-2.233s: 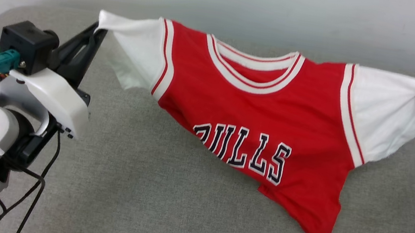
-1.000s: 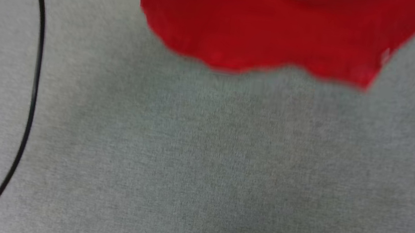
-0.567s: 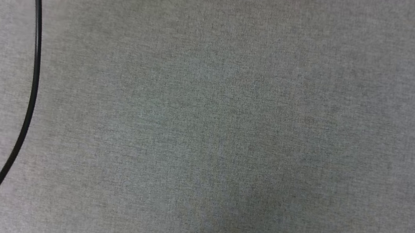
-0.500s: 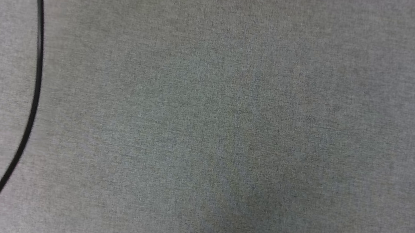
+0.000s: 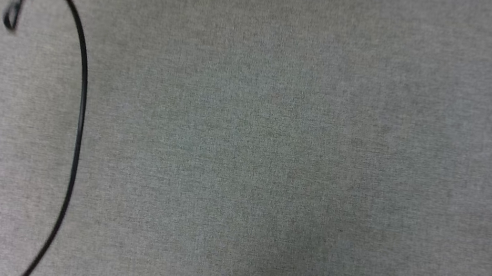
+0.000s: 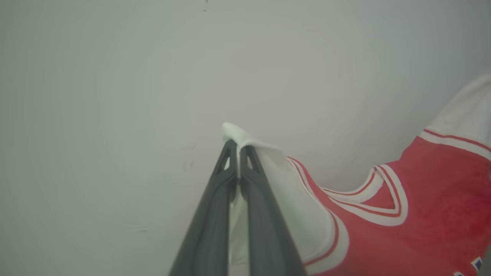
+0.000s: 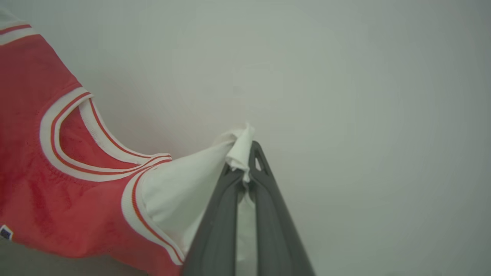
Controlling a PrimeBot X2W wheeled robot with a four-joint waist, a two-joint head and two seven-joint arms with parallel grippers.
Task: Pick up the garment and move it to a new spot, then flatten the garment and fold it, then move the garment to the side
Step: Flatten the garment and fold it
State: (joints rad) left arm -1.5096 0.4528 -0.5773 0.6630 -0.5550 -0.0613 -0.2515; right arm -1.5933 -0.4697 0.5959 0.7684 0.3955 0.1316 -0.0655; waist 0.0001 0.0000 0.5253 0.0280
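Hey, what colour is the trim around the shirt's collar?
White with thin red stripes. The collar trim shows best in the right wrist view.

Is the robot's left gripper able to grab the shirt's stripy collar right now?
Probably not. The left gripper is shut on the white sleeve of the shirt, so its fingers are busy. The collar hangs off to one side, and letting go would likely drop that corner.

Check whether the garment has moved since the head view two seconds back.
Cannot tell. The head camera swung down onto the grey surface, leaving no shared landmark; the left claw and right claw pinch the garment by its sleeves.
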